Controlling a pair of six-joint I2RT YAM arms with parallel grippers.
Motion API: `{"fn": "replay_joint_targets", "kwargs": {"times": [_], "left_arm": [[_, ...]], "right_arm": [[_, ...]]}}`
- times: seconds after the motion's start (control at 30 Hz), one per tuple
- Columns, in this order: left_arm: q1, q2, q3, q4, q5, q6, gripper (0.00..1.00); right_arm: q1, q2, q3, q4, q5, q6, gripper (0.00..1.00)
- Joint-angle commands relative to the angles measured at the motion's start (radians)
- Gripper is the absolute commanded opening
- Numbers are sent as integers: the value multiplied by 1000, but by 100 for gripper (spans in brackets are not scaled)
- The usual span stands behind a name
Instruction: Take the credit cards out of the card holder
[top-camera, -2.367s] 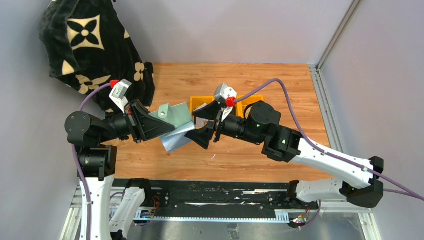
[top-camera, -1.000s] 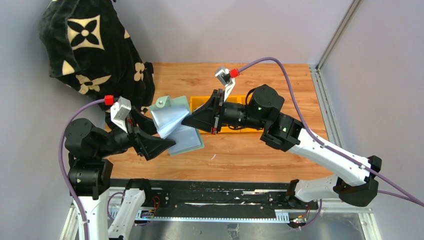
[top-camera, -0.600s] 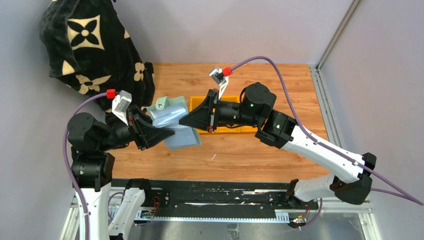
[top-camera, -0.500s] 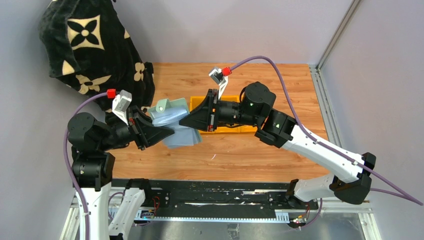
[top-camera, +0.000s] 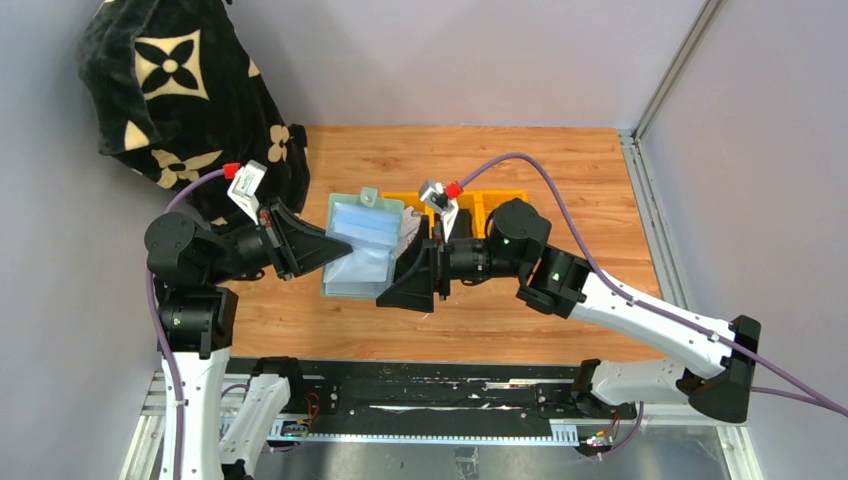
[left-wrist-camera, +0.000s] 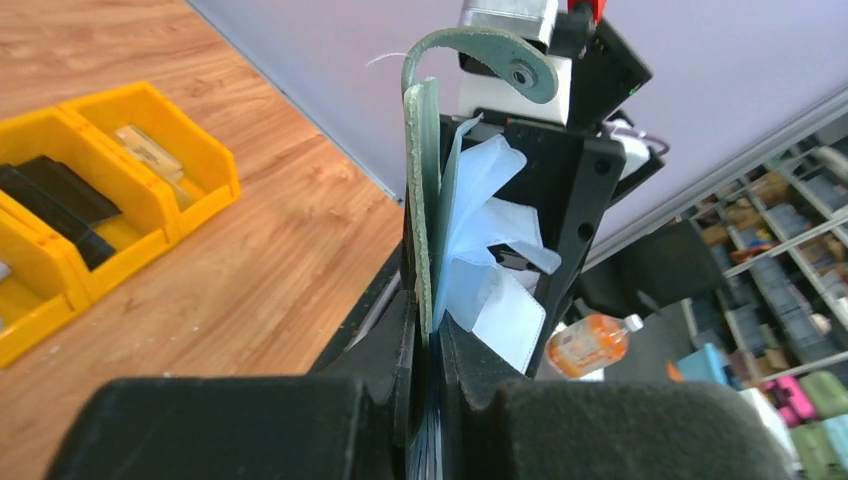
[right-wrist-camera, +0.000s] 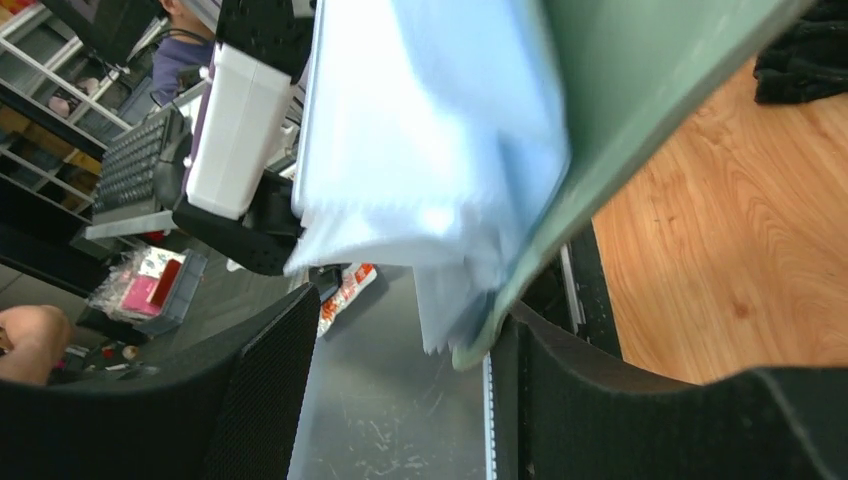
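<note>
The sage-green card holder (top-camera: 362, 245) hangs open in the air over the table, its pale blue inner pockets facing up. My left gripper (top-camera: 325, 250) is shut on its left edge. In the left wrist view the card holder (left-wrist-camera: 420, 200) is edge-on with its pockets (left-wrist-camera: 480, 230) fanned out, and the left gripper (left-wrist-camera: 428, 330) pinches it. My right gripper (top-camera: 405, 285) is open at the holder's near right corner. In the right wrist view that corner (right-wrist-camera: 480, 340) sits between the open fingers of the right gripper (right-wrist-camera: 405, 315), against the right finger (right-wrist-camera: 620, 400). No card shows in the pockets.
Yellow bins (top-camera: 490, 203) stand behind the holder. In the left wrist view one bin (left-wrist-camera: 170, 120) holds a flat tan item (left-wrist-camera: 145, 150) and its neighbour a black item (left-wrist-camera: 60, 195). A black flower-patterned cloth (top-camera: 170, 90) lies at the back left.
The holder has turned so its open inside faces up. The right gripper has dropped from the holder's right edge to its near right corner.
</note>
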Motion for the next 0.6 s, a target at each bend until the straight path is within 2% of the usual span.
{"fn": "replay_joint_targets", "kwargs": {"times": [0.0, 0.3, 0.4, 0.57], "left_arm": [[1, -1, -21, 133, 5, -171, 6], [1, -10, -48, 196, -12, -294, 3], [1, -23, -62, 211, -25, -324, 3], [1, -28, -65, 240, -24, -366, 1]], "right_arm": [[13, -89, -67, 90, 10, -75, 64], [14, -84, -51, 65, 133, -147, 47], [13, -65, -37, 75, 161, -146, 36], [14, -58, -27, 113, 172, -140, 25]]}}
